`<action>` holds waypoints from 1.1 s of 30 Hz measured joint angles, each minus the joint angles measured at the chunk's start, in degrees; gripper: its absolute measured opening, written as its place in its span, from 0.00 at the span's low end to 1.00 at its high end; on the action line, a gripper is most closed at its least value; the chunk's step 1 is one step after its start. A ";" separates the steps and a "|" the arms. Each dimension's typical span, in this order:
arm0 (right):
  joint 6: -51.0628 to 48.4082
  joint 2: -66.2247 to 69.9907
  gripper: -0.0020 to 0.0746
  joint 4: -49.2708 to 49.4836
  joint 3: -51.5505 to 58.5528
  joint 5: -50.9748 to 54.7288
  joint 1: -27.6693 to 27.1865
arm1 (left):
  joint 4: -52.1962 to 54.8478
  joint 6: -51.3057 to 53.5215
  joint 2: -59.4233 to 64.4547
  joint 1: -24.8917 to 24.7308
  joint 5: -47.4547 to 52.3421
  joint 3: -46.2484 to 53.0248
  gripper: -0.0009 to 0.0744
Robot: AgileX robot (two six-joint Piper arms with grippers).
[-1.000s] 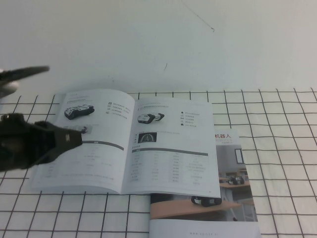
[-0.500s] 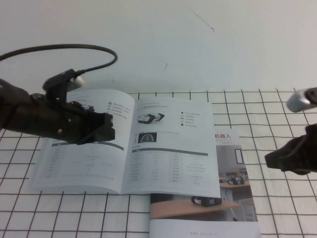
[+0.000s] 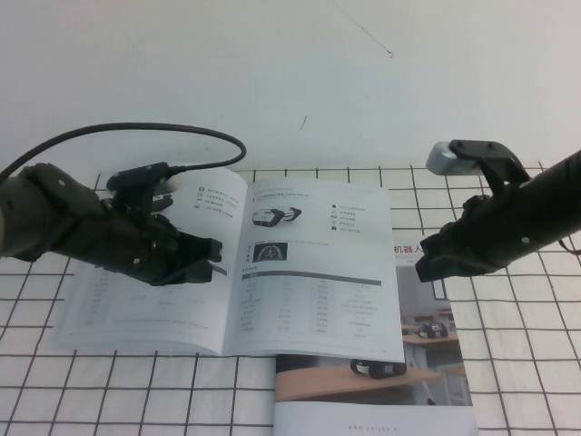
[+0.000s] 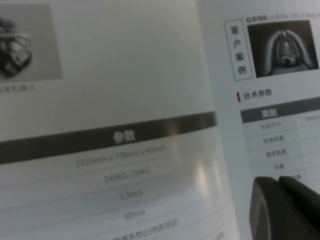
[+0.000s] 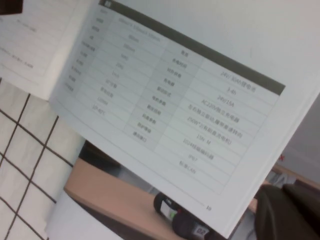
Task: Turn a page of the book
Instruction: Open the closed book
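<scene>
The book (image 3: pixel 231 263) lies open at the surface's centre; its grey bar reads "参数". Both arms have moved in since earlier: left end effector (image 3: pixel 211 257), fingers together, at 9 o'clock; right end effector (image 3: pixel 425 269), closed and empty, at 3 o'clock.

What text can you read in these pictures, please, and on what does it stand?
"参数": grey bar, book left page.
"客户案例": box, right page.
"技术参数": heading below it.
"机器人": brochure cover.
Table text: too blurred.
Left hand over left page; right hand beside book's right edge.
</scene>
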 joint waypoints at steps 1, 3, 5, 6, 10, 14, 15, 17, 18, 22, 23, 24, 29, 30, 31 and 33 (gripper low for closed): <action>0.27 0.88 0.03 -0.11 -0.85 0.16 0.00 | 0.54 -0.23 -0.01 0.00 -0.60 -0.03 0.01; 0.89 2.89 0.06 0.05 -2.81 0.90 0.00 | 1.62 -0.59 0.70 0.00 -1.80 -0.12 0.01; 1.11 4.74 0.11 0.45 -4.43 1.71 0.00 | 1.99 -0.89 1.68 0.00 -2.72 -0.12 0.01; 1.16 5.60 0.14 1.11 -4.98 1.96 0.00 | 2.14 -1.40 2.26 0.00 -3.15 -0.12 0.01; 1.25 8.27 0.31 4.31 -5.64 2.06 0.00 | 2.13 -2.22 4.67 0.00 -3.85 -0.12 0.01; 1.44 10.71 0.53 6.64 -5.77 1.69 0.03 | 2.13 -2.42 6.72 0.00 -3.85 -0.45 0.01; 1.67 11.19 0.57 6.90 -5.77 1.60 0.03 | 2.13 -2.42 7.20 0.00 -3.85 -0.60 0.01; 1.79 11.80 0.60 7.33 -5.77 1.38 0.03 | 1.98 -2.42 7.45 0.00 -3.65 -0.73 0.01; 1.79 12.22 0.61 7.73 -5.77 1.15 0.03 | 1.72 -2.58 7.56 0.00 -3.52 -0.83 0.01; 1.04 13.26 0.62 10.66 -6.01 0.48 0.03 | 0.99 -2.60 7.85 0.00 -3.31 -1.05 0.01; 0.32 13.69 0.62 11.99 -6.01 0.23 0.03 | 0.70 -2.69 7.94 0.00 -3.31 -1.05 0.01; -0.58 14.03 0.62 13.61 -6.01 0.12 0.03 | 0.51 -2.69 7.94 0.00 -3.31 -1.05 0.01; -3.29 15.86 0.62 18.89 -6.01 -1.02 0.13 | 0.37 -2.73 7.94 0.00 -3.31 -1.05 0.01; -3.29 16.17 0.62 19.18 -6.01 -1.44 0.13 | 0.37 -2.73 7.94 0.00 -3.31 -1.05 0.01; -3.29 16.42 0.62 19.28 -6.01 -1.71 0.13 | 0.28 -2.73 7.94 0.00 -3.31 -1.05 0.01; -3.29 16.92 0.62 19.30 -6.01 -1.97 0.13 | 0.28 -2.73 7.94 0.00 -3.31 -1.05 0.01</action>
